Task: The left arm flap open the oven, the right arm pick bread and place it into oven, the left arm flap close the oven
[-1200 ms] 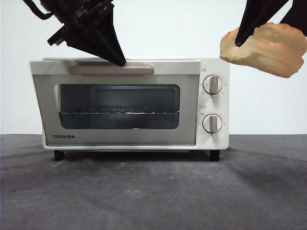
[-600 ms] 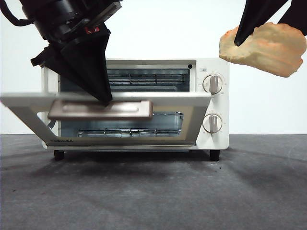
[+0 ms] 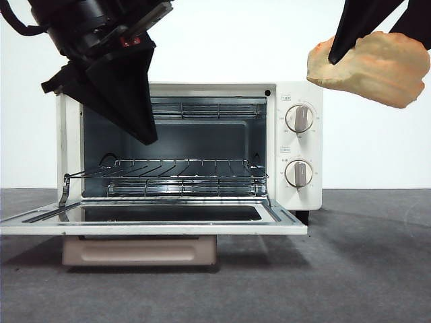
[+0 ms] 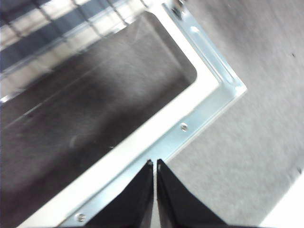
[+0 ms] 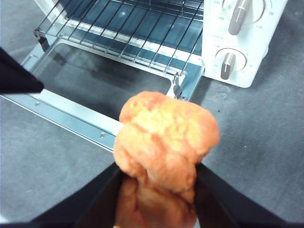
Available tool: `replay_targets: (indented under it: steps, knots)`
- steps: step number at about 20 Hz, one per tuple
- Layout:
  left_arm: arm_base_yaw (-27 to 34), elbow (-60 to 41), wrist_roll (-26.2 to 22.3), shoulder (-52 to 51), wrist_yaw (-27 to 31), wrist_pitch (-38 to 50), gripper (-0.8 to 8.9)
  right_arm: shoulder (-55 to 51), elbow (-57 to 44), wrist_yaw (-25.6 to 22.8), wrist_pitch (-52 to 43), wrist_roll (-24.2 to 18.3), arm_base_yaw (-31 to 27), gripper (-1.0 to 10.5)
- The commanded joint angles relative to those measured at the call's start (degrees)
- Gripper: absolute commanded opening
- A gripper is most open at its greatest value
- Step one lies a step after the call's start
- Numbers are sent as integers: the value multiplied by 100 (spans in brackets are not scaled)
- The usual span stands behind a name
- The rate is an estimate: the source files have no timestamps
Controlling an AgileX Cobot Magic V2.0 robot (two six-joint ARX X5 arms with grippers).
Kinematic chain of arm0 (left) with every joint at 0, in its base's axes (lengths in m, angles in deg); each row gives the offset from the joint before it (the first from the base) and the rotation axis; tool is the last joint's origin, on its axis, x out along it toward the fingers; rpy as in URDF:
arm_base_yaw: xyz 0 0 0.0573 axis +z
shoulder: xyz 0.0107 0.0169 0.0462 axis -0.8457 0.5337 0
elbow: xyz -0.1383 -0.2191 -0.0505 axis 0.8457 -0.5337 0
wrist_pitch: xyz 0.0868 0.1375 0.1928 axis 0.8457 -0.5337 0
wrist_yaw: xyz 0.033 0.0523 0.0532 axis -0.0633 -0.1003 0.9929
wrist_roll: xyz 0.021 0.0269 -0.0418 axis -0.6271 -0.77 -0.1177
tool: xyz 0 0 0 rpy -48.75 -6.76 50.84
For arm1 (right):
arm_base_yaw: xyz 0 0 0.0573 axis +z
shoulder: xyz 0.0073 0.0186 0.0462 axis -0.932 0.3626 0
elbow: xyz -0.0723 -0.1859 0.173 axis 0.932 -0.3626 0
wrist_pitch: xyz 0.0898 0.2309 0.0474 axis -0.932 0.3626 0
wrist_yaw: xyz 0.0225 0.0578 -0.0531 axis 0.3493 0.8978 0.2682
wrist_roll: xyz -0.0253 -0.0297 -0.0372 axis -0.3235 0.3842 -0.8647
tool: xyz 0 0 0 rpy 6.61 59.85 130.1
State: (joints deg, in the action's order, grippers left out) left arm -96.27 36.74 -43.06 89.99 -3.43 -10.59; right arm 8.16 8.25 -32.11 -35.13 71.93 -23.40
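Observation:
The cream-white TOSHIBA oven stands with its door flapped fully down and flat, the wire rack showing inside. My left gripper is shut and empty, hanging above the open door at the oven's left; in the left wrist view its tips hover over the door's front edge. My right gripper is shut on the golden-orange bread, held in the air above and right of the oven. The bread also shows in the lower middle of the right wrist view.
Two grey knobs sit on the oven's right panel. The beige handle hangs under the lowered door, close to the dark grey table. The lowered door reaches out toward the front.
The oven door has swung from shut to fully down. My left gripper has come off the handle and stays above the door. The bread has stayed in place.

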Motion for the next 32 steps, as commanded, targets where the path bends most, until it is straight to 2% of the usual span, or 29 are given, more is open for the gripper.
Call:
replay_targets:
  steps: [1, 5, 9, 13, 18, 22, 25, 32]
  knots:
    - [120, 46, 68, -264, 22, 37, 17, 42, 103, 39, -164, -46, 57, 202]
    - [588, -210, 66, -1102, 20, 50, 16, 315, 105, 376, -680, 79, 57, 202]
    - [1080, -918, 66, -2153, 20, -17, 16, 981, 122, 763, -1309, 190, 61, 202]
    - [1364, -1453, 63, -3080, 17, -295, 16, 1969, 595, 789, -1456, 254, 68, 202]
    - [1399, -1537, 61, -3724, 20, -590, 16, 3370, 1648, 741, -1456, 251, 66, 203]
    - [1399, -1537, 59, -3908, 20, -610, 16, 4380, 2463, 398, -1517, 262, 68, 203]
    - [1399, -1537, -2, -3932, 20, -649, 16, 4894, 2833, 151, -1676, 422, 59, 203]
    - [1397, -1537, -7, -3932, 20, -691, 16, 5399, 2990, -535, -2253, 767, 22, 203]
